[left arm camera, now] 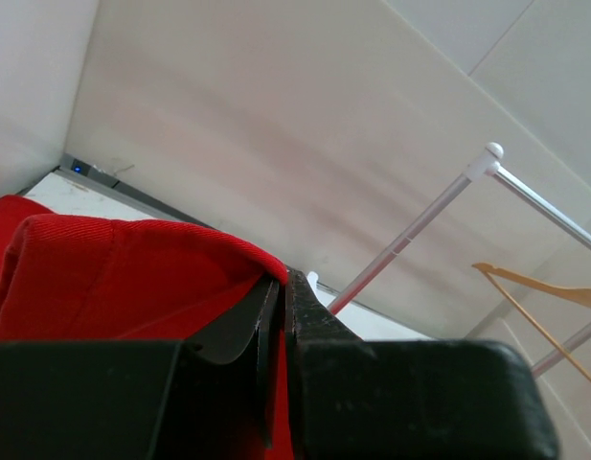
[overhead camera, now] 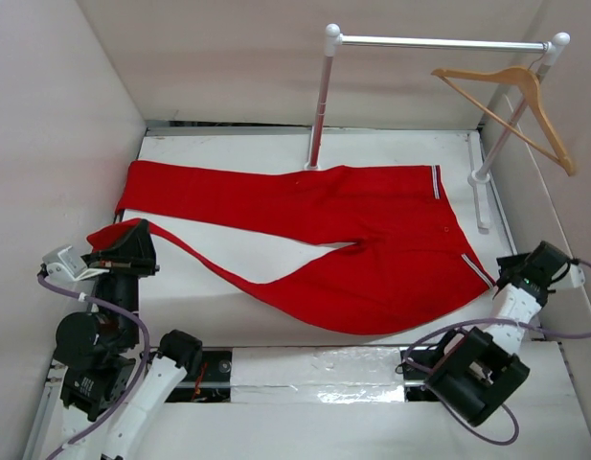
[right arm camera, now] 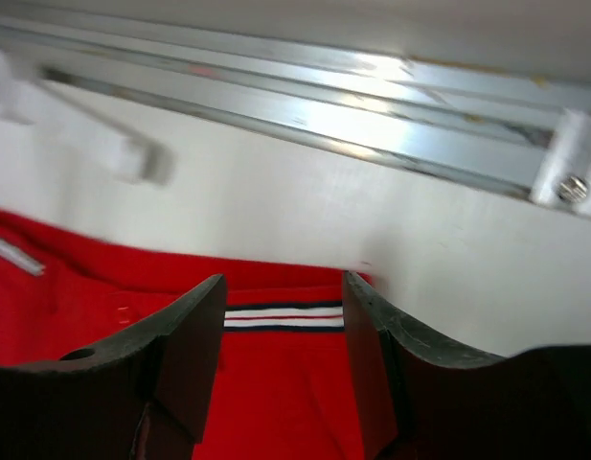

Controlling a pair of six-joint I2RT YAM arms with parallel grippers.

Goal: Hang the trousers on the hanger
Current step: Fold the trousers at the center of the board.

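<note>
The red trousers (overhead camera: 314,225) lie spread across the white table, waistband with white stripes to the right. My left gripper (overhead camera: 123,251) is shut on a leg cuff at the left and holds it lifted high; in the left wrist view the red cloth (left arm camera: 123,278) is pinched between the closed fingers (left arm camera: 309,316). My right gripper (overhead camera: 513,273) is open at the waistband's near right corner; in the right wrist view its fingers (right arm camera: 194,331) straddle the striped waistband tab (right arm camera: 284,316). The tan wooden hanger (overhead camera: 511,101) hangs on the rail's right end, and shows in the left wrist view (left arm camera: 544,297).
The white-and-metal clothes rail (overhead camera: 439,43) stands at the back on two posts (overhead camera: 320,101), one just behind the trousers. White walls enclose the table on the left, back and right. A metal strip (right arm camera: 305,105) runs along the wall base.
</note>
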